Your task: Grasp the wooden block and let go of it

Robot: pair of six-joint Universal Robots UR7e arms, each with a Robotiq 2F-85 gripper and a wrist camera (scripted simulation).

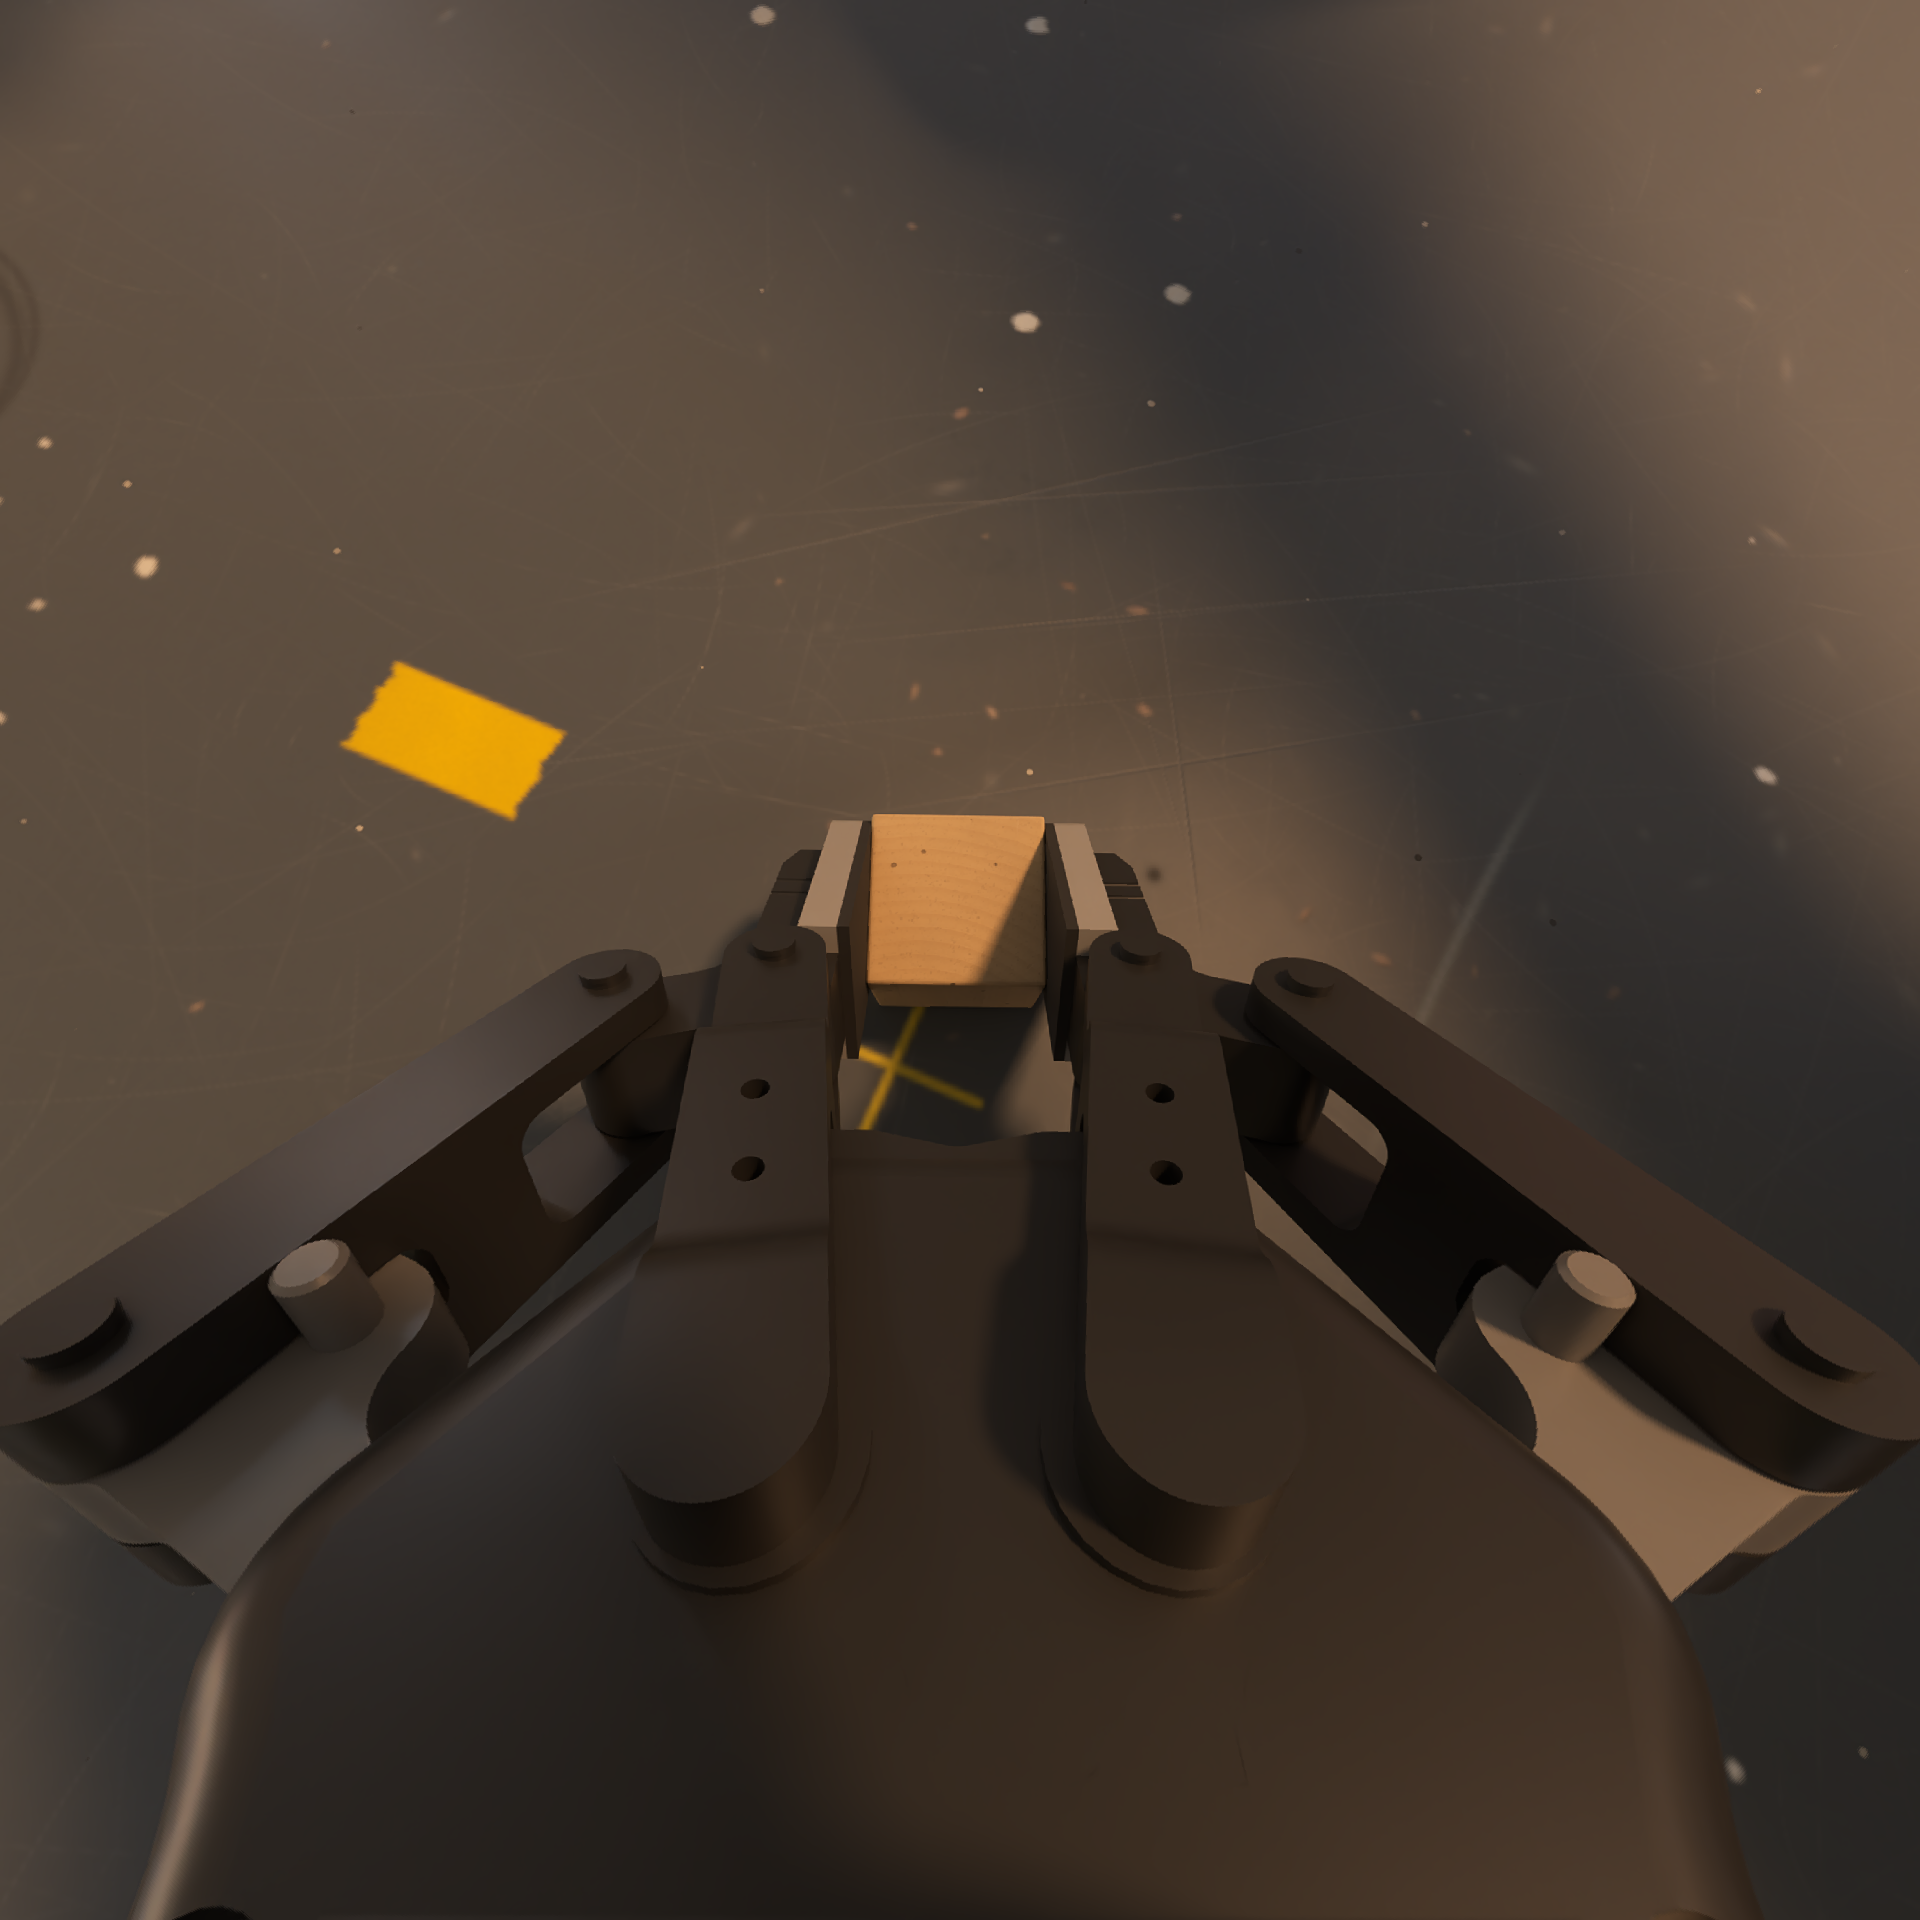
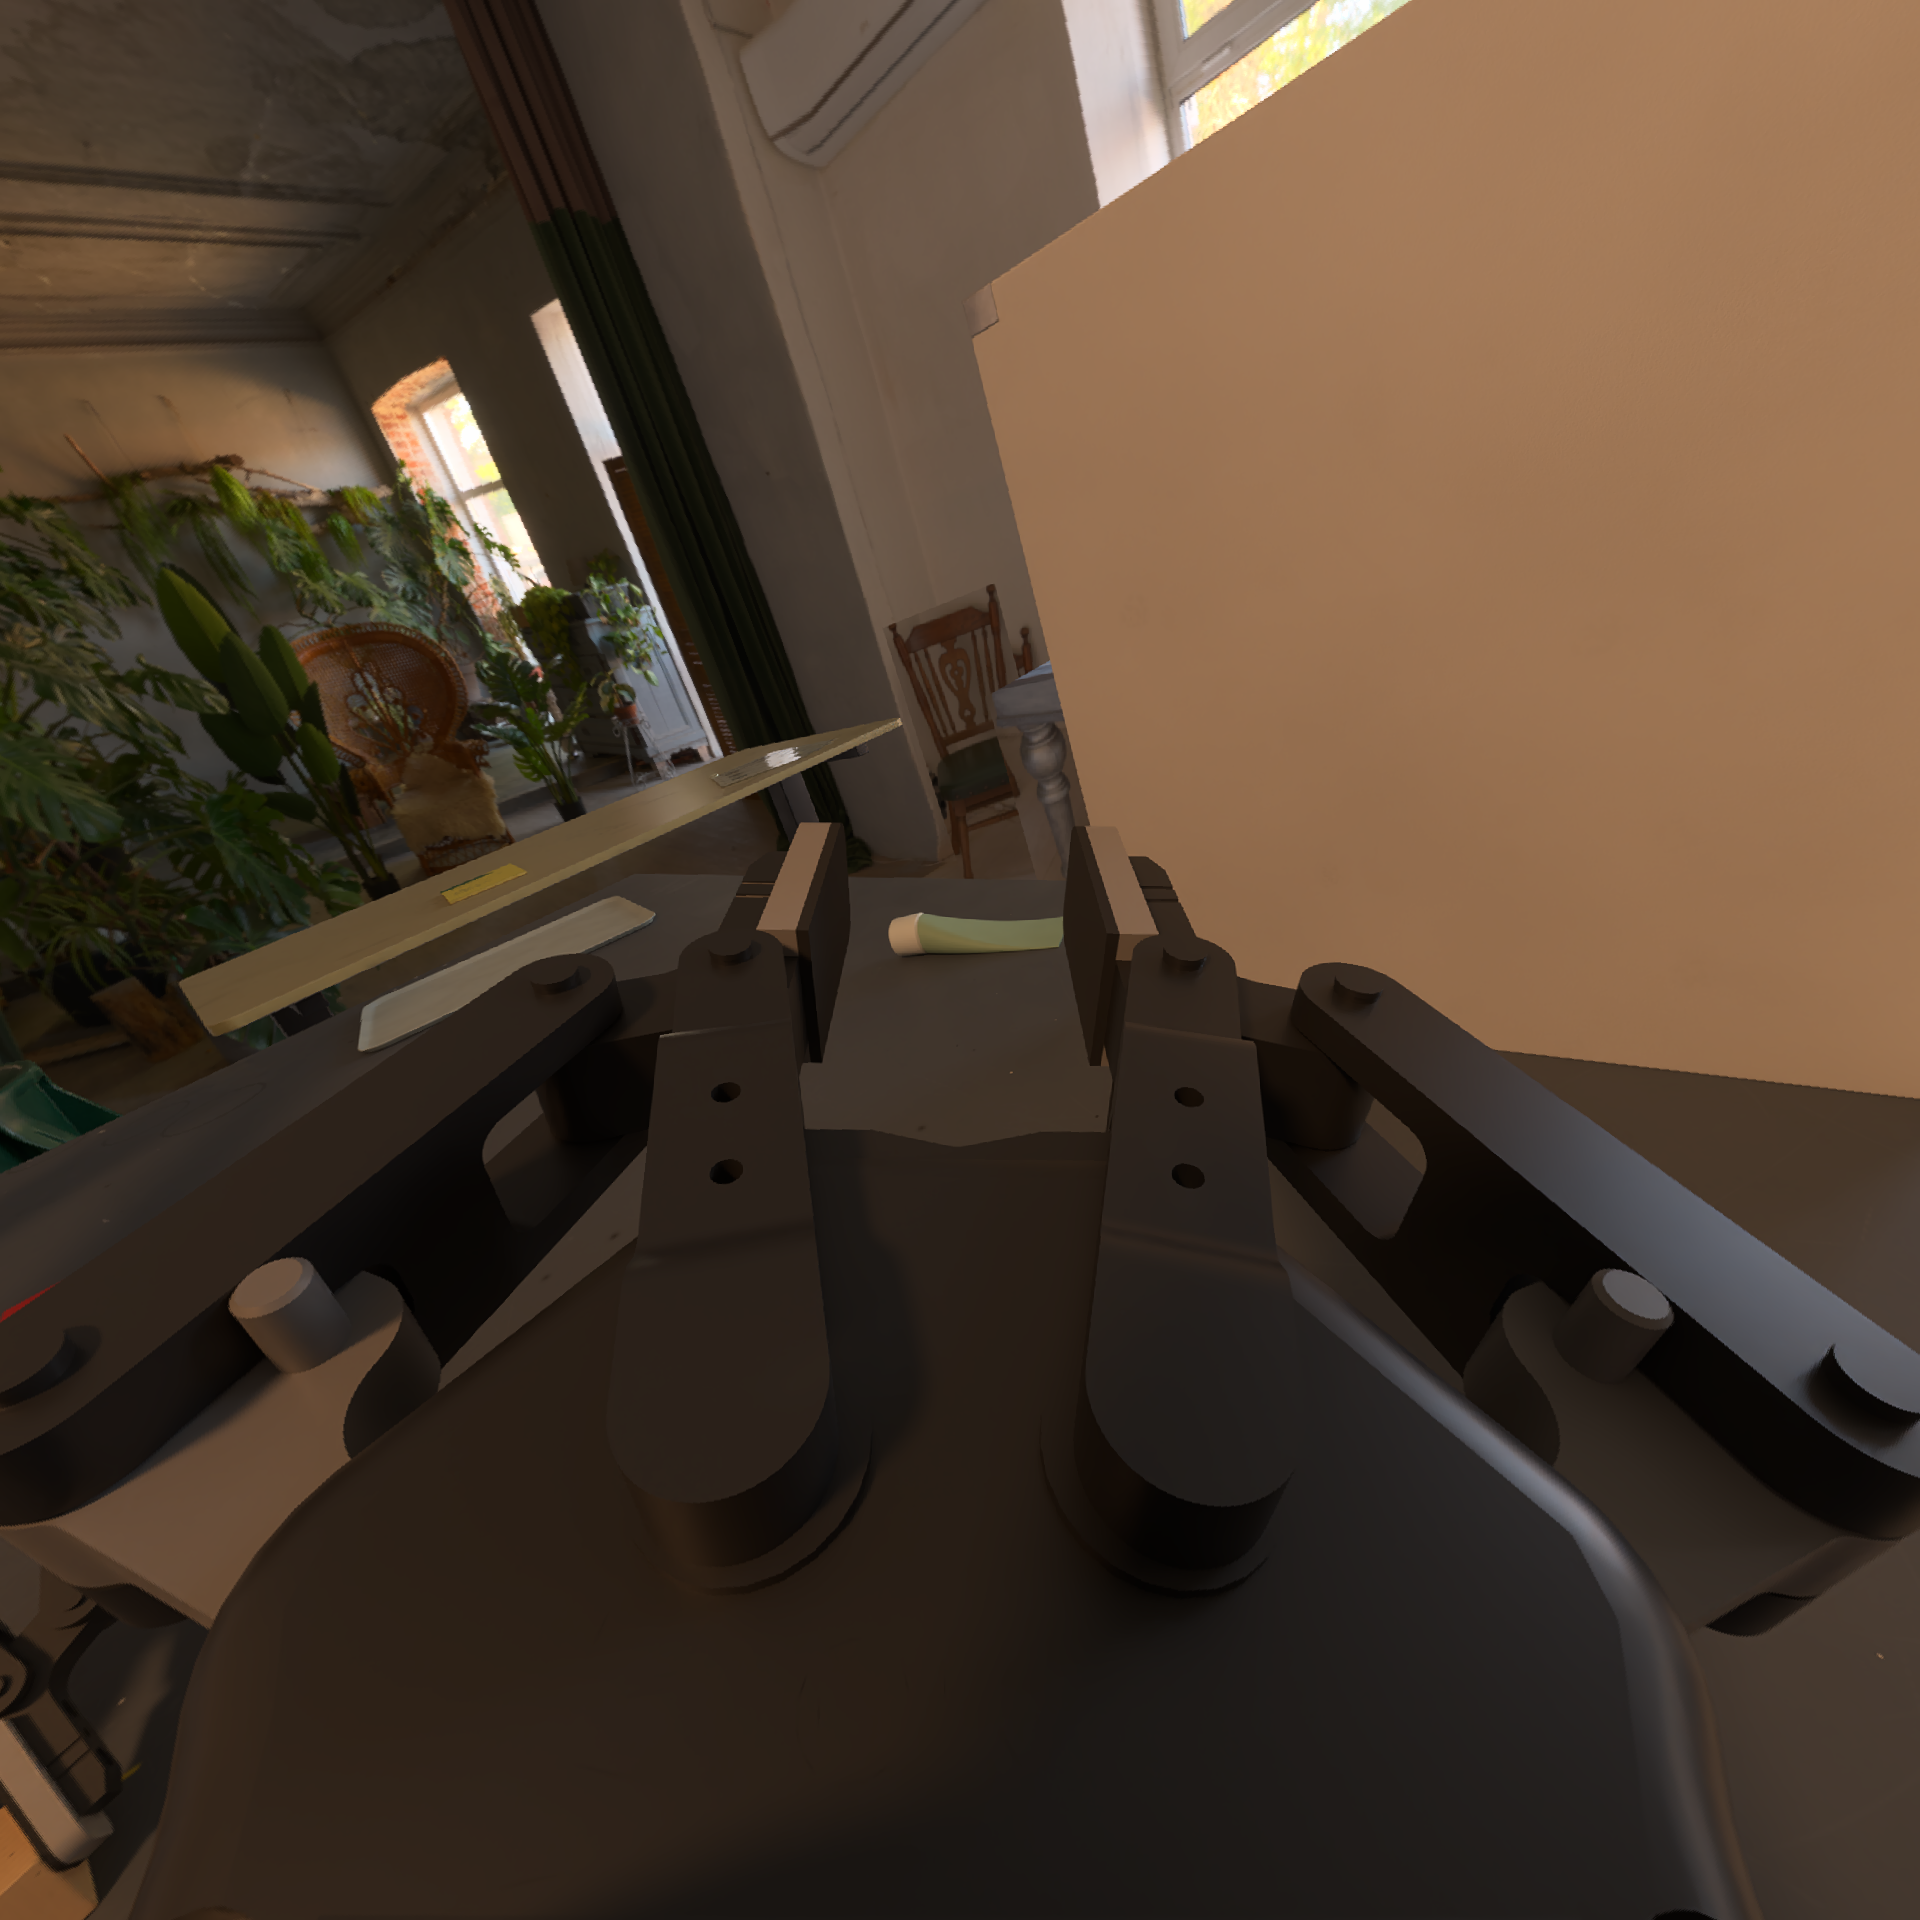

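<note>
Block (image 1: 954, 914) is the thing to look at first: your left claw (image 1: 956, 883) has it squeezed between both pads (image 1: 831, 883), one pad flat on each side. The block is pale wood, and you see its top face with a shadow across one corner. It sits out at the finger ends, above the dark table (image 1: 1039, 468). Just under the block, closer to the claw's body, you can see a thin yellow cross (image 1: 904, 1075) drawn on the table. Off to the left of the block lies a yellow bit of tape (image 1: 454, 740), well apart from it. Your right claw (image 2: 956, 914) grips nothing; its fingers stand apart with a gap between them. Past that gap lies a pale green tube (image 2: 971, 932) with a white cap on the table. A flat white tray (image 2: 499, 971) lies to the tube's left, and a big tan board (image 2: 1507, 571) stands to its right.
</note>
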